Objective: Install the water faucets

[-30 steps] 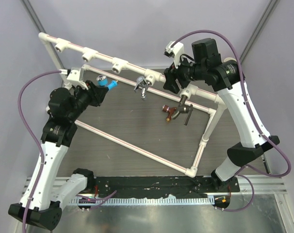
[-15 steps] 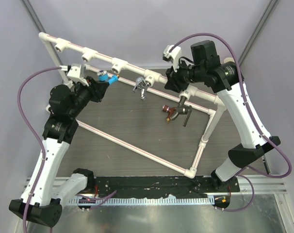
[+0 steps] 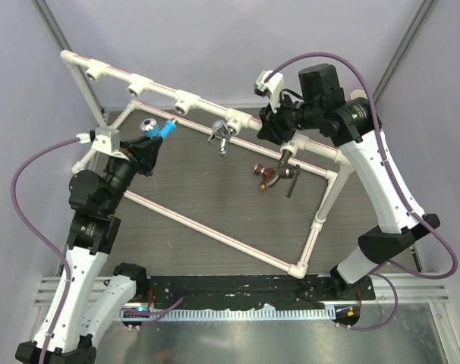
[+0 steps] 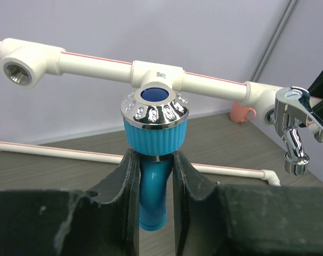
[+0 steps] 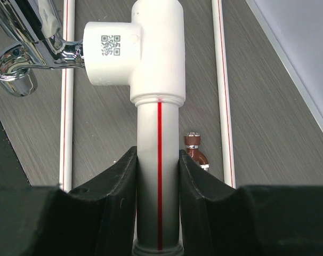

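Left hand [image 4: 153, 160] grasping blue faucet [image 4: 154, 120], just short of the white pipe [image 4: 97, 65]; right hand [image 5: 158, 157] clenched on that pipe, beside silver faucet [image 5: 28, 48].

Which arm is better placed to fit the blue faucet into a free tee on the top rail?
Left. The left gripper holds the blue faucet just in front of a free tee; the right gripper is shut on the white pipe, bracing it.

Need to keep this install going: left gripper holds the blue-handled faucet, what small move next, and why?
Probably ease the left gripper forward, lining the bright blue faucet up with the empty white tee socket behind it; the right gripper clamps the red-striped white pipe steady.
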